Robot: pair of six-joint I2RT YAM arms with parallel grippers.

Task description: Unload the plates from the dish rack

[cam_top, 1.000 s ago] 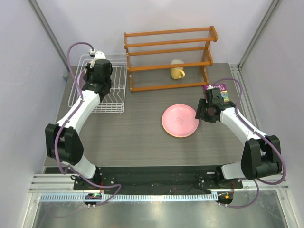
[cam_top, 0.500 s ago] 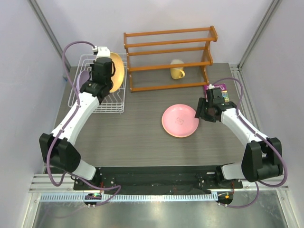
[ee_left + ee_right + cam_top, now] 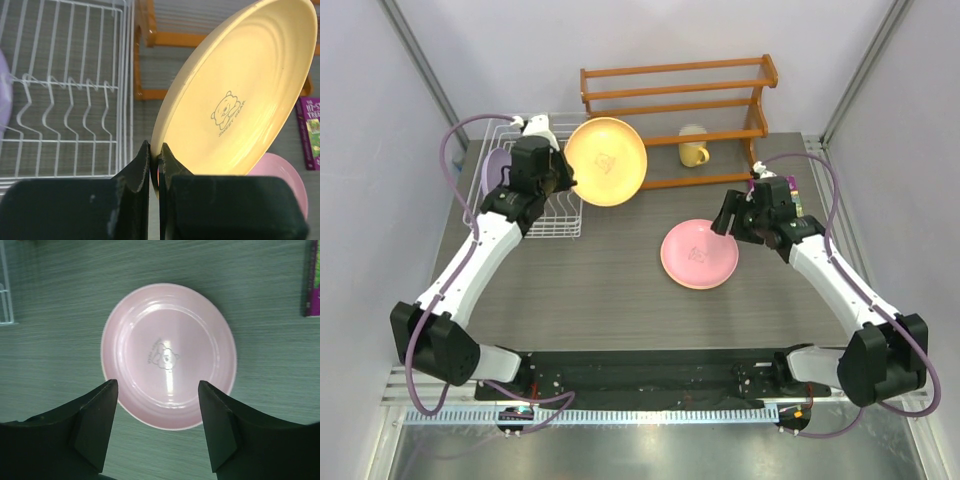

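My left gripper is shut on the rim of a yellow-orange plate and holds it in the air, just right of the white wire dish rack. In the left wrist view the jaws pinch the plate's lower edge, with the rack to the left. A lavender plate stands in the rack's left side. A pink plate lies flat on the table. My right gripper is open and empty above the pink plate's right edge, which it frames in the right wrist view.
An orange wooden slatted shelf stands at the back, with a yellow mug on its lower level. A purple book lies on the table right of the pink plate, partly under my right arm.
My left gripper has lifted the yellow plate out of the rack and swung it right, turning its face up. My right gripper has moved left over the pink plate.
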